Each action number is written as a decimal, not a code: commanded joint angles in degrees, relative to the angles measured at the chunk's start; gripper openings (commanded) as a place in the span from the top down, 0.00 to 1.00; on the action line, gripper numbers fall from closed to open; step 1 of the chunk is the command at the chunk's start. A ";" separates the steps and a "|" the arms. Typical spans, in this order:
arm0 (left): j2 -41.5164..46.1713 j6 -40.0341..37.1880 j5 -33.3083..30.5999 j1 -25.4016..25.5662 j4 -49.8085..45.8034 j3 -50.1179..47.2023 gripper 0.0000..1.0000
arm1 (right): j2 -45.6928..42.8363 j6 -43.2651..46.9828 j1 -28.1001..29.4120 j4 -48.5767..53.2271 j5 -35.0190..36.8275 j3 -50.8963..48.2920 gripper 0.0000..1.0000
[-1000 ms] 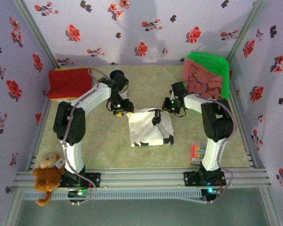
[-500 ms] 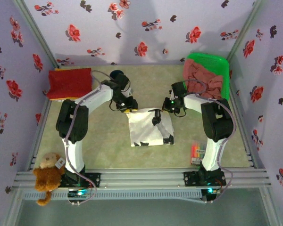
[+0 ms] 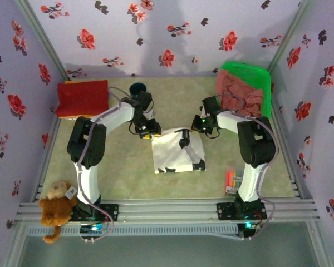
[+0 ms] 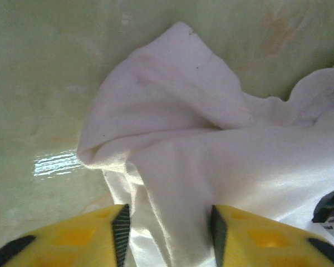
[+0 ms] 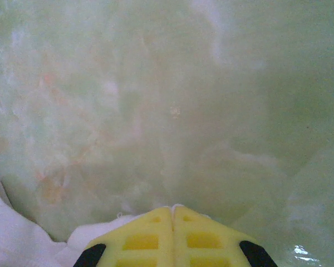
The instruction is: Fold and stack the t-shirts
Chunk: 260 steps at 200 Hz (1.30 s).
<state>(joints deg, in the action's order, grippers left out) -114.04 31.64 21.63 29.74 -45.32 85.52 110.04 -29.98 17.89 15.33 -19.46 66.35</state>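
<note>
Right wrist: t-shirt [image 5: 22, 242] corner behind pincer [image 5: 172, 210]

My right end effector [image 5: 172, 210] hides whatever its pressed-together fingers pinch, perhaps a hem of the white t-shirt [image 4: 211, 161]; that shirt runs off my left wrist view's right and bottom edges.

You see one white t-shirt [image 3: 175, 151], one red t-shirt [image 3: 82, 98], one green basket [image 3: 250, 72] holding pink t-shirts [image 3: 239, 94] too bunched to count, and one teddy bear [image 3: 55, 208].

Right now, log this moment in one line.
left claw: open, astride bunched corner of white shirt | right claw: shut at its far edge | red shirt: folded, far left | pink shirts: in basket
</note>
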 commanded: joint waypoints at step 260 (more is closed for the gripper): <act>-3.21 10.49 -3.70 -5.90 18.76 -9.81 0.99 | -6.95 1.27 -2.37 9.96 2.01 0.40 1.00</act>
<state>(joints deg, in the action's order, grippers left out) -115.68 43.35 18.46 24.40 -25.50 77.71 104.73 -27.86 16.62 22.72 -17.58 66.22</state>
